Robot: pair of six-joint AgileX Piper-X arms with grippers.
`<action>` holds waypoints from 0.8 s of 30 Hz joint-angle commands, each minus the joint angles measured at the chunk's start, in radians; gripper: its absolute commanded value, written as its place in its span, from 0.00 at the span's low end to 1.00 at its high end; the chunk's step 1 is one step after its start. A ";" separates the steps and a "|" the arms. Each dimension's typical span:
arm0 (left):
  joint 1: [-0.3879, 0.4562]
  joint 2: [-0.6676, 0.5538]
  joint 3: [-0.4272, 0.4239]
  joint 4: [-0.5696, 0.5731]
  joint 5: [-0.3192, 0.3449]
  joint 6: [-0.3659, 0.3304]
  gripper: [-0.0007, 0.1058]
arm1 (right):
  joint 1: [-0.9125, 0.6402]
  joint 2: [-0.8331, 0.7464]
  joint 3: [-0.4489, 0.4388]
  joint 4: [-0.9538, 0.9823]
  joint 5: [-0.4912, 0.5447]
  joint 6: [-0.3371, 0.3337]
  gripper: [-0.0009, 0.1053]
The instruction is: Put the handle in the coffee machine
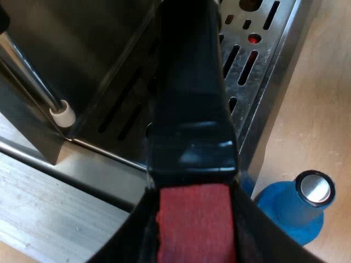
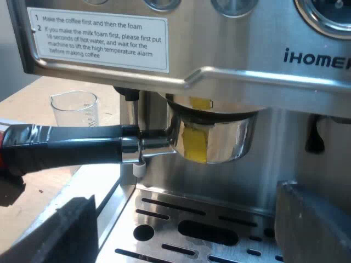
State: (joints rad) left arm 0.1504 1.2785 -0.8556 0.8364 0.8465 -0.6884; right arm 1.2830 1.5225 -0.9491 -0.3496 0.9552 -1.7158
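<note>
holder up at the machine's front, left claw clamped on its red-ended handle

the metal holder (image 2: pixel 211 137) sits up against the brew head at the front of the espresso machine (image 2: pixel 247 82), above the slotted drip tray (image 2: pixel 258 216) and apart from it; whether it is locked in i cannot tell. its dark handle (image 2: pixel 71 145) juts out level, passing in front of the measuring glass (image 2: pixel 74 109) that stands on the wooden surface (image 2: pixel 60 183). the left claw (image 1: pixel 194 235) grips the handle at its red end (image 1: pixel 194 219), with a finger (image 1: pixel 129 241) pressed to each side. the right claw (image 2: pixel 184 227) hangs low before the drip tray, its fingers set wide apart. a blue tamper (image 1: pixel 293 211) with a metal top stands on the surface just beside the tray's edge.
</note>
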 commanded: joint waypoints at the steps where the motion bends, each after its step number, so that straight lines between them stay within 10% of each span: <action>1: -0.004 -0.008 -0.014 -0.011 0.070 -0.009 0.01 | -0.004 0.000 -0.002 -0.014 -0.003 -0.017 0.66; 24: -0.004 -0.008 -0.014 -0.101 0.098 -0.085 0.01 | -0.004 0.000 -0.002 -0.014 -0.003 -0.016 0.66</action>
State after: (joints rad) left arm 0.1504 1.2785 -0.8556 0.7619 0.8595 -0.7570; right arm 1.2830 1.5225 -0.9491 -0.3547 0.9552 -1.7153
